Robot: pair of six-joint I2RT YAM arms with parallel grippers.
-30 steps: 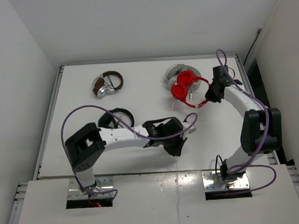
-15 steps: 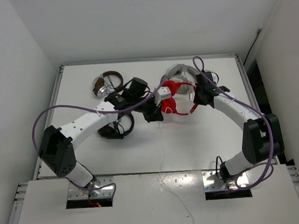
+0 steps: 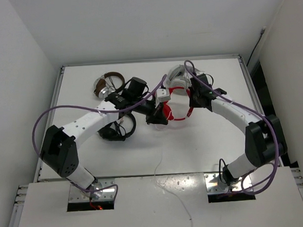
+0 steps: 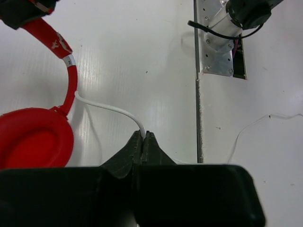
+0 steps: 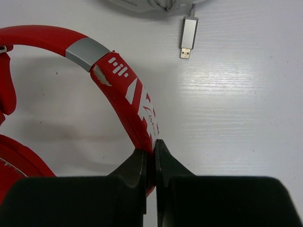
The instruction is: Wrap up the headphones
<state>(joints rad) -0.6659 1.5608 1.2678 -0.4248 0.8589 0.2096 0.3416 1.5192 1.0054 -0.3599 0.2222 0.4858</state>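
Note:
The red headphones point(image 3: 175, 111) are at the table's back middle, held between both arms. My right gripper point(image 5: 151, 150) is shut on the red headband point(image 5: 124, 90); it shows in the top view point(image 3: 191, 102) at the headphones' right side. My left gripper point(image 4: 143, 138) is shut on the thin white cable point(image 4: 111, 108), which runs from the red earcup point(image 4: 33, 137). In the top view the left gripper point(image 3: 159, 115) is at the headphones' left side. The rest of the cable point(image 3: 169, 187) trails over the front panel.
White-grey headphones point(image 3: 179, 72) lie just behind the red ones, with a silver USB plug point(image 5: 188, 31) near the headband. Black headphones point(image 3: 117, 127) lie under my left arm. Brown and silver headphones point(image 3: 108, 84) lie at the back left. A metal strip point(image 4: 198, 85) edges the table front.
My left arm swung from the table's front middle to the back and now holds the cable beside the red headphones. My right gripper shifted left with the headband; the headphones stand more upright.

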